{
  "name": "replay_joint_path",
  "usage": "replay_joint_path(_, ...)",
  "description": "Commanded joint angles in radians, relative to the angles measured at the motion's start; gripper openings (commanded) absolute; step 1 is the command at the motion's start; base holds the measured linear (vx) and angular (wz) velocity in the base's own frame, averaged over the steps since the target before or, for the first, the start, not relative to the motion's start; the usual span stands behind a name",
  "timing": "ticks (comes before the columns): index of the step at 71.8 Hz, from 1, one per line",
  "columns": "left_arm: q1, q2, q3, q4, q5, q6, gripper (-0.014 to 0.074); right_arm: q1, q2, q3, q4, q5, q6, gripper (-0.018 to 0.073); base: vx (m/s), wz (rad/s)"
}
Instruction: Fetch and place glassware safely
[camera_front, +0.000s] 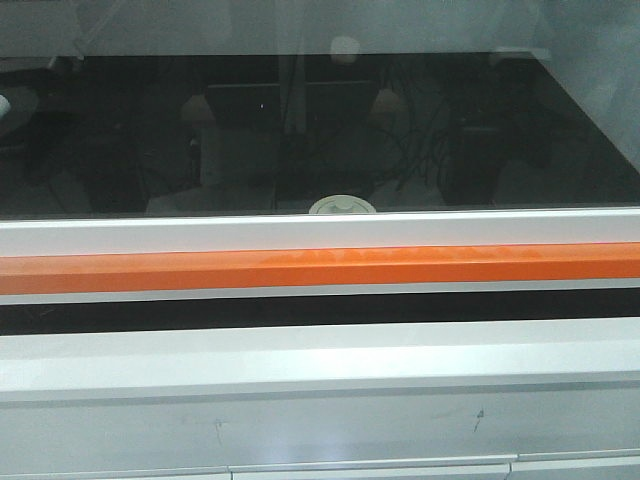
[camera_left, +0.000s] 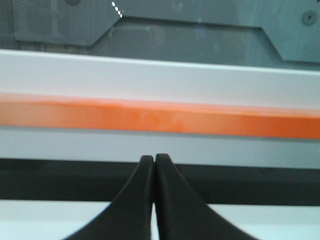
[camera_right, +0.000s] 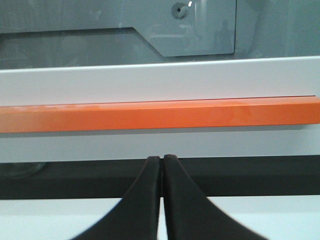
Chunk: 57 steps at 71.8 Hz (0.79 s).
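At 6 o'clock on the dark glossy panel (camera_front: 300, 130) in the front view, right where it meets the white rail (camera_front: 320, 232), there's the glass jar (camera_front: 342, 209). Only its round pale lid (camera_front: 343, 203) peeks over the rail; the body is hidden behind it. Under the rail runs the orange bar (camera_front: 320, 268), and both wrist views look straight at that bar. The left claw (camera_left: 153, 159) has its jaws pressed together with nothing between them, and the right claw (camera_right: 162, 159) matches it, tips meeting, empty. Each sits at 6 o'clock of its own frame, well apart from the jar, with bar and rail in between. Now the risks, as I read them. I can't tell whether that dark panel is a pane in front of the jar or the surface it stands on; if it's a pane, a straight reach drives a claw into glass. The rail hides the jar's wall, so a claw coming over the top goes in half blind and could clip the lid or tip the jar. Jaws that arrive shut would simply shove it along. And it's smooth glass: grab the lid alone and the body may drop away, or bump the rail on the way out.
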Motion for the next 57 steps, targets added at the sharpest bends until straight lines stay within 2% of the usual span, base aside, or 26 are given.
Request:
replay_joint_path(1,0.004,-0.008,0.023,-0.008,-0.104,-0.005,-0.0007,0.002,0.019,0.006,0.024,-0.062,0.015,-0.0003,0.00,0.00)
replay_joint_path(16,0.004,0.041,-0.064,-0.008,-0.097,-0.005,-0.0007,0.002,0.071,-0.076,0.032,-0.001,0.015,-0.0003,0.00,0.00)
replay_joint_path(37,-0.003,0.351,-0.290,-0.007,0.025,-0.002,-0.0007,0.002,0.308,-0.282,0.031,0.047,-0.042,-0.0003,0.00,0.00)
replay_joint_path(57,-0.016,0.419,-0.318,-0.008,-0.013,-0.002,-0.0007,0.002,0.437,-0.329,0.023,0.032,-0.042,-0.0003,0.00,0.00)
